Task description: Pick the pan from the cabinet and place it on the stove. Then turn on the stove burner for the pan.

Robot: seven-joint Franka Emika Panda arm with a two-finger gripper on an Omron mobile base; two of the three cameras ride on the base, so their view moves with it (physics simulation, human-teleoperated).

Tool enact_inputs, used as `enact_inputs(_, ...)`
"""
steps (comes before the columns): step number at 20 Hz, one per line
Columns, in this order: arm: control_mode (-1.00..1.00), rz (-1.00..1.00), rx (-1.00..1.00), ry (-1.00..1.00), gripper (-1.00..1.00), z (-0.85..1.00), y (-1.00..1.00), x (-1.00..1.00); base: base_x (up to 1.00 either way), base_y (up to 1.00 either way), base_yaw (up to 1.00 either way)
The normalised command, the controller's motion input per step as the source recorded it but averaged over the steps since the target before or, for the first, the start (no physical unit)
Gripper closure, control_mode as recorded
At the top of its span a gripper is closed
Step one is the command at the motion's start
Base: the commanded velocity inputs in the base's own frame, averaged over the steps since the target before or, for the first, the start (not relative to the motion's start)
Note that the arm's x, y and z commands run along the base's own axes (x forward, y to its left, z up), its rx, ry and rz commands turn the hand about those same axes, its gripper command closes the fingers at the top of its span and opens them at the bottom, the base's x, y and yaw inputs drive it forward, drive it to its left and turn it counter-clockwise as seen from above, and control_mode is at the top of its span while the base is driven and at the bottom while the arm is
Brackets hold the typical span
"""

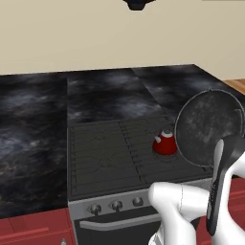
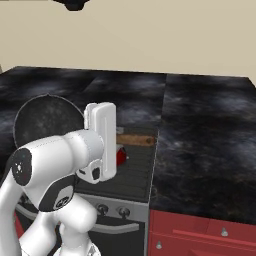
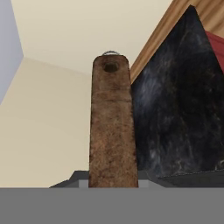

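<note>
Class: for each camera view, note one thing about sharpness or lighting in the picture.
Left base view: flat, even light, the round dark grey speckled pan sharp-edged. Right base view: no glare on the mottled black counter. Hand view: the brown wooden handle looks coarse close up.

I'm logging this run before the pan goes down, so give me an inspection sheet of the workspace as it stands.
Surface: black speckled counter flanks the stove.
Job's things: pan held up in the air, tipped on edge, above the stove's right side; front-left burner bare.
Clutter: red kettle on a right-hand burner.
Grippers: gripper shut on the pan's wooden handle.
Cables: nothing seen.
Surroundings: beige wall, red drawers.
</note>
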Motion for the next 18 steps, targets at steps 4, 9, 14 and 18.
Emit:
enact_inputs(4,1.00,0.00,0.00,0.00,1.00,0.00,0.00,0.00,0.00,0.00,0.00)
enact_inputs(9,-1.00,0.00,0.00,-0.01,1.00,0.00,0.09,-0.06,-0.03,0.00,0.00)
enact_inputs(14,-1.00,0.00,0.00,0.01,1.00,-0.06,0.85,-0.03,0.00,0.00,0.00)
enact_inputs(18,-1.00,0.00,-0.06,0.07,1.00,-0.14,1.00,0.00,0.00,0.00,0.00)
